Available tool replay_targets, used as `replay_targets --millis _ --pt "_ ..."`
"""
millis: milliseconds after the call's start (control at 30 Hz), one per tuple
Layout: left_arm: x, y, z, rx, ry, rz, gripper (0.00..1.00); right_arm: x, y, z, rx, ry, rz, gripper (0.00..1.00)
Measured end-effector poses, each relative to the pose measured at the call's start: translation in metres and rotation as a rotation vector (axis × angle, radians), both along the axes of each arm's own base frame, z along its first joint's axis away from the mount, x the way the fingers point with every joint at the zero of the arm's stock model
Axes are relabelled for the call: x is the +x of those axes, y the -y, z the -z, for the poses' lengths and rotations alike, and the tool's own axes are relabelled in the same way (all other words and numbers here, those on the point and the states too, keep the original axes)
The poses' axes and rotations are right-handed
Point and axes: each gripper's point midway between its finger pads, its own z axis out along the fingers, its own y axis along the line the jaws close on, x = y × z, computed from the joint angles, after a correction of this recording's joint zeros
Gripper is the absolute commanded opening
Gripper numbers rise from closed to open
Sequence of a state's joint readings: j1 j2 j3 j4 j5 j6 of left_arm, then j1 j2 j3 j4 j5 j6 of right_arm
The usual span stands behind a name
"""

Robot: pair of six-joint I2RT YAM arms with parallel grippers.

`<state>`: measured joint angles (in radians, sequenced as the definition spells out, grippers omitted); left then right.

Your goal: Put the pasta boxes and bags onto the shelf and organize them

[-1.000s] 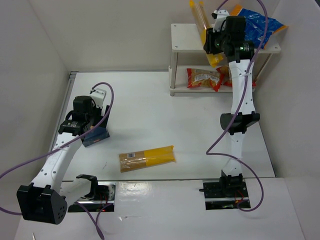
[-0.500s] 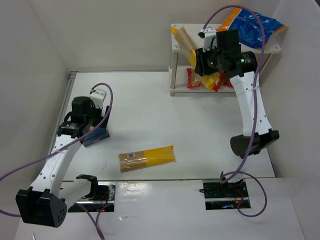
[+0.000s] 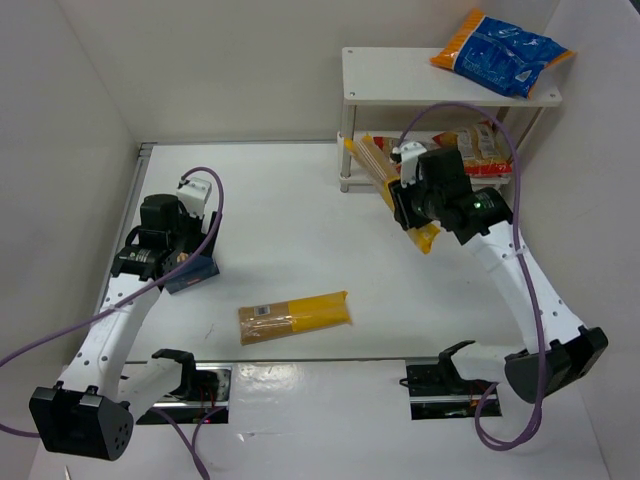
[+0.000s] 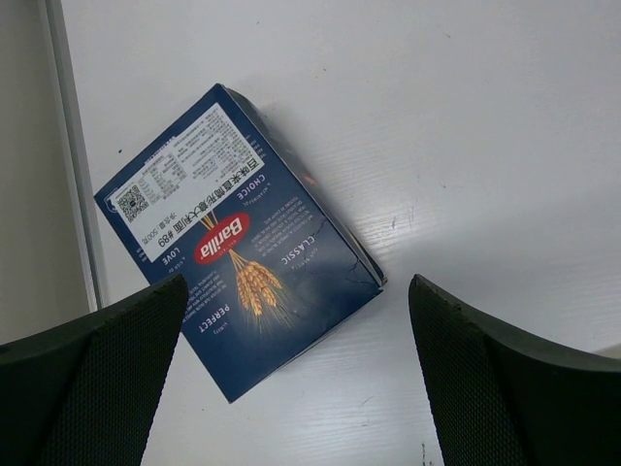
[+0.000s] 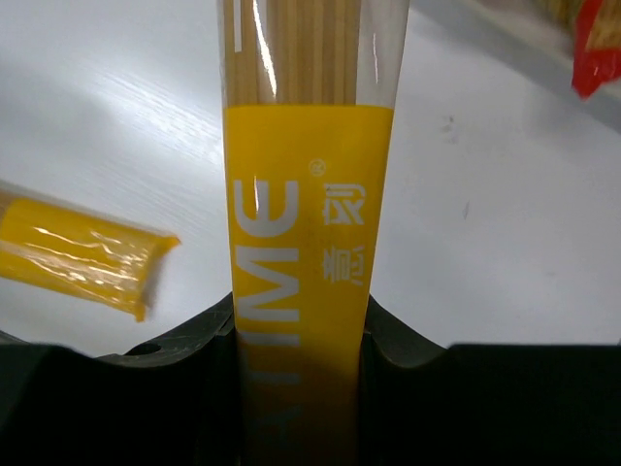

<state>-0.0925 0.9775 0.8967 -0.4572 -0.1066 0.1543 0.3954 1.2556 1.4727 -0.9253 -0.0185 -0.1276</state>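
Overhead, right arm: we see the right gripper (image 3: 404,208) clamped on a spaghetti packet (image 3: 385,180), which it holds tilted just in front of the shelf (image 3: 400,70).
Overhead, shelf: the blue-and-orange bag (image 3: 503,40) lies on the top board. The red-and-yellow bags (image 3: 482,142) sit on the lower one.
Overhead, left arm: the left gripper (image 3: 188,262) hovers over the pasta box (image 3: 197,272) near the left edge of the table (image 3: 300,220). A second spaghetti packet (image 3: 295,315) lies loose mid-table.
Left wrist: the fingers (image 4: 107,369) stand wide apart and hold nothing. The box lies flat and skewed below them, label up.
Right wrist: the jaws pinch the packet's yellow band, with its clear pasta end pointing away.
Step in hand: we judge the right arm is carrying its packet to a shelf board, while the left stays still above the box.
Next move: the packet needs levelling so it slides past the posts. The left claw must drop around the box's narrower sides before it closes.
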Motion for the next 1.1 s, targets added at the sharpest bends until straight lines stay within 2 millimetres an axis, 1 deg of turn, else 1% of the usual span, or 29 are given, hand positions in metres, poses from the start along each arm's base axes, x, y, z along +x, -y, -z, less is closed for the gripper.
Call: replay_targets --millis 100,167,233,300,333,467,567,667,833,933,1033,1100 --pt "0.0 0.0 0.0 0.0 0.0 0.0 1.0 -0.005 0.012 0.038 -0.058 -0.057 0.037 0.0" --pt "0.0 0.0 0.0 0.0 0.0 0.0 1.0 -0.008 0.017 0.059 -0.088 -0.094 0.05 0.0" --pt "0.0 0.0 0.0 0.0 -0.001 0.0 1.0 -0.012 0.021 0.074 -0.108 -0.123 0.058 0.0" --pt "0.0 0.0 0.0 0.001 -0.001 -0.001 1.0 -0.012 0.022 0.079 -0.115 -0.134 0.067 0.0" --pt "0.0 -0.001 0.0 0.002 -0.002 -0.003 1.0 -0.008 0.021 0.079 -0.114 -0.128 0.073 0.0" --pt "0.0 -0.002 0.0 0.006 -0.002 -0.009 1.0 0.014 0.015 0.079 -0.09 -0.08 0.109 0.0" --pt "0.0 -0.003 0.0 0.011 -0.001 -0.016 1.0 0.032 0.01 0.083 -0.072 -0.058 0.14 0.0" --pt "0.0 -0.004 0.0 0.013 -0.001 -0.018 1.0 0.05 0.005 0.094 -0.063 -0.05 0.171 0.0" --pt "0.0 -0.005 0.0 0.016 -0.001 -0.024 1.0 0.076 -0.003 0.12 -0.063 -0.071 0.213 0.0" --pt "0.0 -0.005 0.001 0.017 -0.004 -0.025 1.0 0.089 -0.008 0.134 -0.068 -0.085 0.227 0.0" --pt "0.0 -0.005 0.002 0.018 -0.008 -0.025 1.0 0.101 -0.01 0.139 -0.073 -0.08 0.247 0.0" --pt "0.0 -0.005 0.002 0.018 -0.009 -0.025 1.0 0.112 -0.012 0.139 -0.071 -0.063 0.262 0.0"
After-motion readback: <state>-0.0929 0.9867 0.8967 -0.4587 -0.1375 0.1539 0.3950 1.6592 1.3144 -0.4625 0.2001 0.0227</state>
